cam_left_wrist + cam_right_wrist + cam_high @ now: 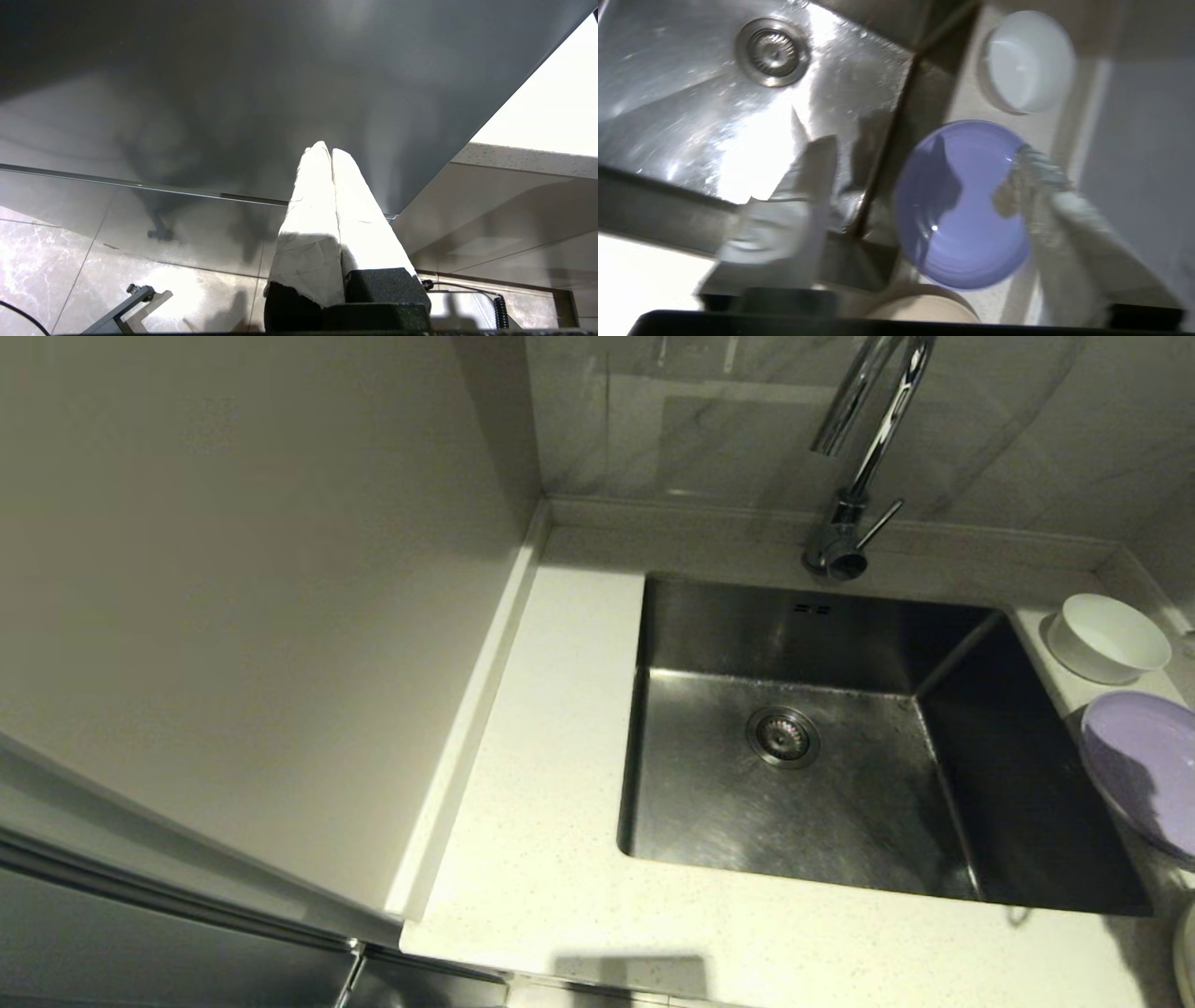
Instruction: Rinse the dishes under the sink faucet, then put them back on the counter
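Right gripper [908, 154]: visible only in the right wrist view, poised above the strip of counter [523, 859] to the right of the sink [719, 821]. Its two white-wrapped fingers [803, 186] stand wide apart with nothing between them; no dish is held. One finger hangs over the sink's right-hand part, the other over the far edge of the lavender plate [964, 205].

Lavender plate: lies flat on the counter just beside the sink's right rim, directly below the open gripper and largely between the two fingers as the wrist camera sees it. Whether the finger at its edge touches the plate cannot be told. In the head view the plate sits at the right margin, partly cut off.

White bowl [1029, 60]: upright on the counter, beyond the lavender plate toward the back ledge, near it but apart, and clear of both fingers.

Cream-beige plate [920, 305]: only an arc of its rim shows, just on the near side of the lavender plate, close under the gripper body.

Sink: holds no dish; the drain strainer [782, 735] is exposed. The faucet [854, 476] stands at the back rim; no water is seen running.

Left gripper [327, 151]: parked low beside the cabinet front, fingers pressed together, holding nothing.
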You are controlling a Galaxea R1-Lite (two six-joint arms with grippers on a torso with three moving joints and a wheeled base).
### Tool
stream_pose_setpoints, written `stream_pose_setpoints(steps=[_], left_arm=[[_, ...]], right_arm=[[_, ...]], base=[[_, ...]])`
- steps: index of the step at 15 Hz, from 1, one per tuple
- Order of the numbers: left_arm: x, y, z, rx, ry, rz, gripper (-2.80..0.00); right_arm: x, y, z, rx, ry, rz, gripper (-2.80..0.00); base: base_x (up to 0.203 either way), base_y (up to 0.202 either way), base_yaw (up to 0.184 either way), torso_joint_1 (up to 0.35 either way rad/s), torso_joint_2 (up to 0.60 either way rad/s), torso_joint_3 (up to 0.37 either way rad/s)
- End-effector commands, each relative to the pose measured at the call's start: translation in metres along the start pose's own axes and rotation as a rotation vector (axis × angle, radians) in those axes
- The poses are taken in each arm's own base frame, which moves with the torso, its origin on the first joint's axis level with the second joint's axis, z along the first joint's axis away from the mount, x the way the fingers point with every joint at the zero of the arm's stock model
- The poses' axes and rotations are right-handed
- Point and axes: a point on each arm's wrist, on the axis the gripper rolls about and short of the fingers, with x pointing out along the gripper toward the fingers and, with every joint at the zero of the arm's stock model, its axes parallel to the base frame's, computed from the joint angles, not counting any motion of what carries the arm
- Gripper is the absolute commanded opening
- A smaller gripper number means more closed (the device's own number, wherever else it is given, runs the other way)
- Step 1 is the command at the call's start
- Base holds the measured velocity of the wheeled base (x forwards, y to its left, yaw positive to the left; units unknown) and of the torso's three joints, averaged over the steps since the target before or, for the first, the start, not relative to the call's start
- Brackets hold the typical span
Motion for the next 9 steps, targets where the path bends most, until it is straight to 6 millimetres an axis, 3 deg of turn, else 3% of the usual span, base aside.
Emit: stream_pose_setpoints(steps=[1,5,7,9], left_arm=[[0.0,0.0,0.0,-0.001,-0.002,0.001,-2.8],[0.0,0.0,0.0,-0.001,-0.002,0.001,-2.8],[0.0,0.0,0.0,-0.001,-0.002,0.001,-2.8],[0.0,0.0,0.0,-0.001,-0.002,0.001,-2.8]], right_arm=[[0.017,0.004,0.008,-0.009,0.016,0.045,-2.8],[0.006,0.019,0.033,0.065,-0.09,0.126,-2.8],[-0.015,0.026,0.044,0.168,-0.173,0.213,-2.8],[-0.043,0.03,0.042,0.209,-0.243,0.317,-2.8]], base=[[0.0,0.0,0.0,0.0,0.0,0.0],[0.0,0.0,0.0,0.0,0.0,0.0],[0.0,0.0,0.0,0.0,0.0,0.0],[0.0,0.0,0.0,0.0,0.0,0.0]])
